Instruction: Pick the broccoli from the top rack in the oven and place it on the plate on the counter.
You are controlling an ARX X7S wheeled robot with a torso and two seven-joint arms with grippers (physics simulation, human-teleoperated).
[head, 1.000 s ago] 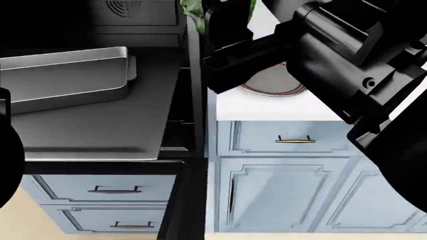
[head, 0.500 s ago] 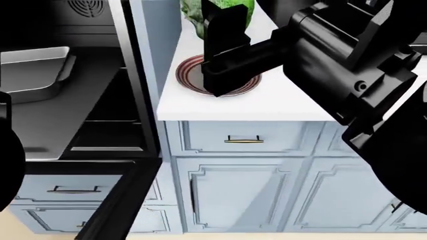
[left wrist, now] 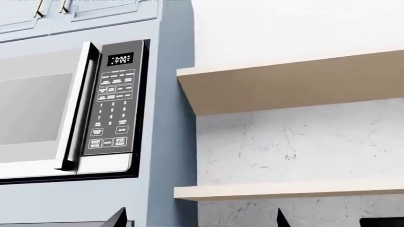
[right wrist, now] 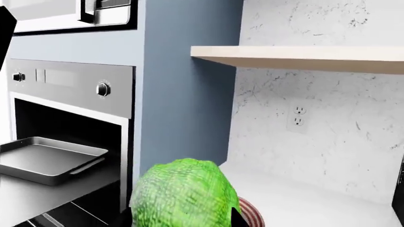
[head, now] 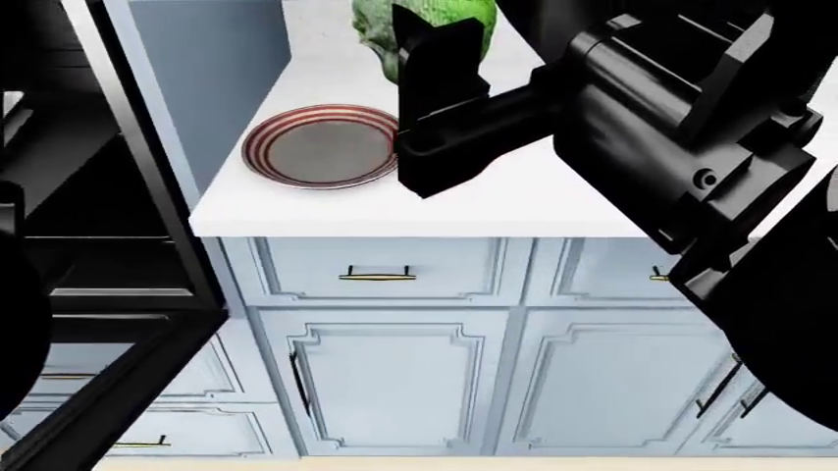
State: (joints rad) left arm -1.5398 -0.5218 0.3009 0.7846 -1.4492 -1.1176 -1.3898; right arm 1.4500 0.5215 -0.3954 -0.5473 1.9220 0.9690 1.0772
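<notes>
Bumpy green broccoli (head: 392, 25) hangs above the white counter (head: 524, 211), beside the red-ringed plate (head: 321, 145).

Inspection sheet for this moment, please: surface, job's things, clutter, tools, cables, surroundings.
Surface: white counter, bare apart from the plate and a black appliance.
Job's things: plate empty; broccoli held above the counter, beside the plate; oven open.
Clutter: baking tray on the top rack.
Tools: right tool shut on the broccoli; left tool partly in view.
Cables: nothing seen.
Surroundings: microwave, wall shelves, outlet.
</notes>
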